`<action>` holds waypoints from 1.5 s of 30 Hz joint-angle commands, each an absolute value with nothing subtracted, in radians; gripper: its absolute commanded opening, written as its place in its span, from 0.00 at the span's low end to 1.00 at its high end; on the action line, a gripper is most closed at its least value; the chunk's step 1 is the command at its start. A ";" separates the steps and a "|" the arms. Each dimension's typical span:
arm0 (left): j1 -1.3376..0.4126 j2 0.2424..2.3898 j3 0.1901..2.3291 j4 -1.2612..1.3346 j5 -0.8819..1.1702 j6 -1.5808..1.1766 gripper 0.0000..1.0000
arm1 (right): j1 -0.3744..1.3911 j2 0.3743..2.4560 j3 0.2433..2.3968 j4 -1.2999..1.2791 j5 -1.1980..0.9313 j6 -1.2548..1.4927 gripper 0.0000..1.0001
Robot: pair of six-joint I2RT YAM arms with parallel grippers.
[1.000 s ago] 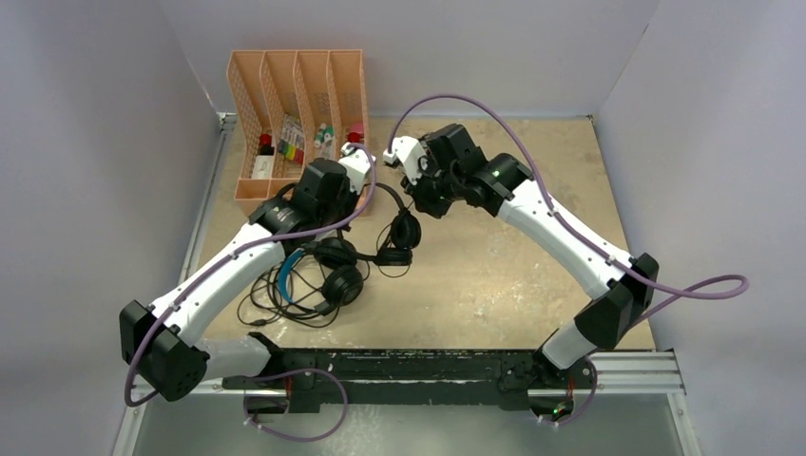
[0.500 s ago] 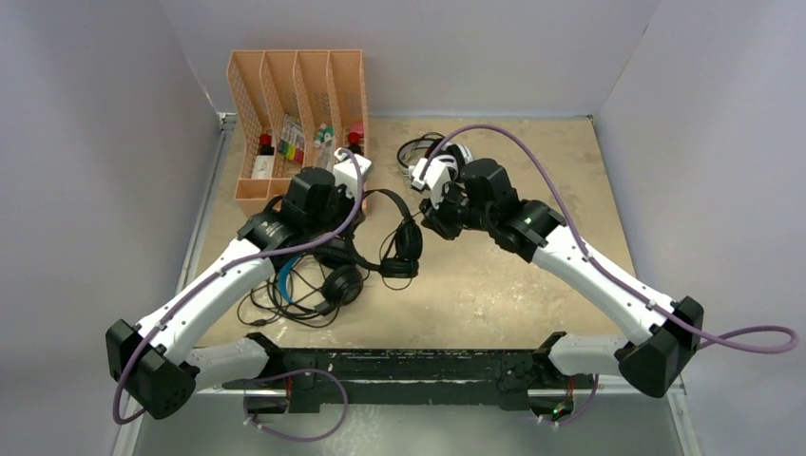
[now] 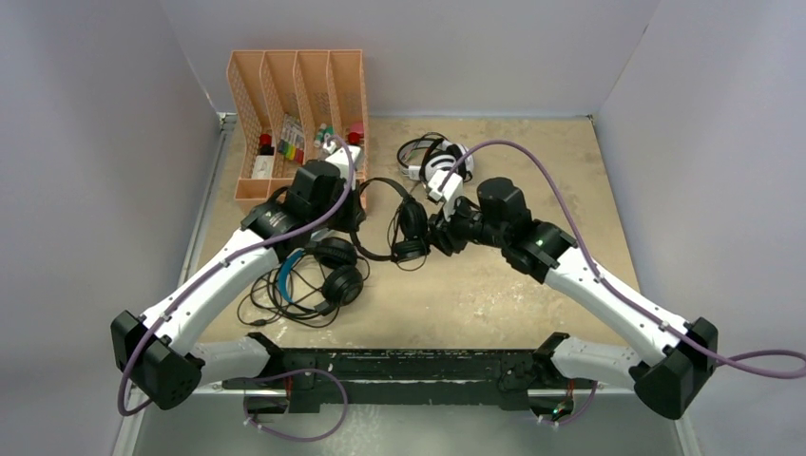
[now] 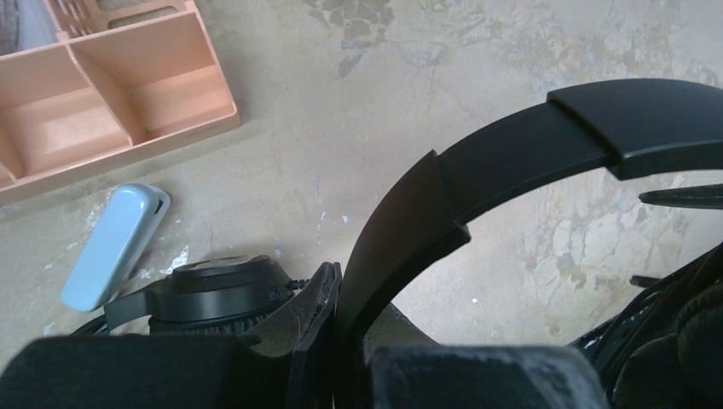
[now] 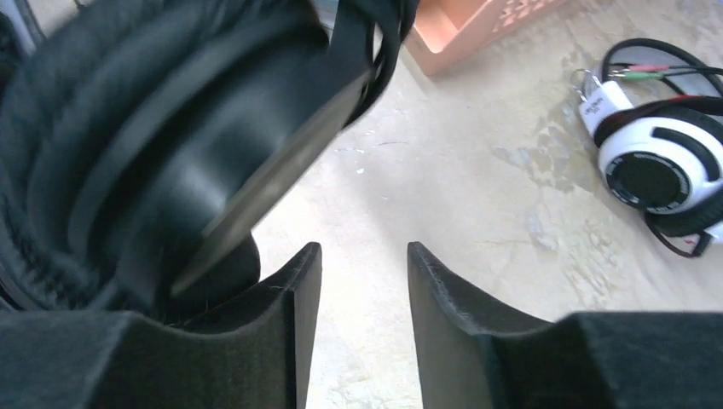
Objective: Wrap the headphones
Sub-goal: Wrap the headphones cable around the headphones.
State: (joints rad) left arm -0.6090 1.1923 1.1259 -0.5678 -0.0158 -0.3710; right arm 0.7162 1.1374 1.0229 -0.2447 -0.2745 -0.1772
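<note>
Nearest the arm bases, the blue-banded headset (image 3: 339,283) is seen lying on the table (image 3: 494,304) amid loose cable. At mid-table, the headband of the all-black headset (image 4: 529,145) is clamped by the tightly closed left gripper (image 4: 345,298), while the right gripper (image 5: 364,256) is held partly open with nothing between its fingers, one black ear cup just beside it. Farther back, the white-and-black headset (image 3: 439,160) is laid flat, right of the peach organizer (image 3: 285,85).

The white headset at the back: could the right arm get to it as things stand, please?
Probably yes. The right gripper is open and empty, and the white headset lies close by on bare table, with nothing between them; the black headset sits off to its other side.
</note>
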 commanded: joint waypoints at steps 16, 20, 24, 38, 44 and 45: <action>-0.610 1.459 1.381 -0.795 -0.227 -0.546 0.00 | 0.716 0.958 0.995 -0.357 0.181 -0.010 0.72; -0.609 1.485 1.394 -0.785 -0.238 -0.561 0.00 | 0.682 0.934 0.962 -0.314 0.112 0.067 0.77; -0.609 1.499 1.403 -0.774 -0.253 -0.615 0.00 | 0.563 0.910 0.908 -0.244 -0.091 0.152 0.77; -0.603 1.738 1.554 -0.761 -0.278 -0.763 0.00 | 0.533 0.945 0.918 -0.296 0.024 0.220 0.80; -0.612 1.944 1.654 -0.747 -0.253 -0.751 0.00 | 0.532 0.893 0.918 -0.297 0.070 0.215 0.81; -0.617 1.979 1.683 -0.748 -0.260 -0.744 0.00 | 0.532 0.888 0.917 -0.299 0.072 0.213 0.81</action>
State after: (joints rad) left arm -0.6079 1.8938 1.5711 -0.7994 -0.2806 -0.7261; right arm 0.5354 0.9344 0.8711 -0.3115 0.0196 0.2028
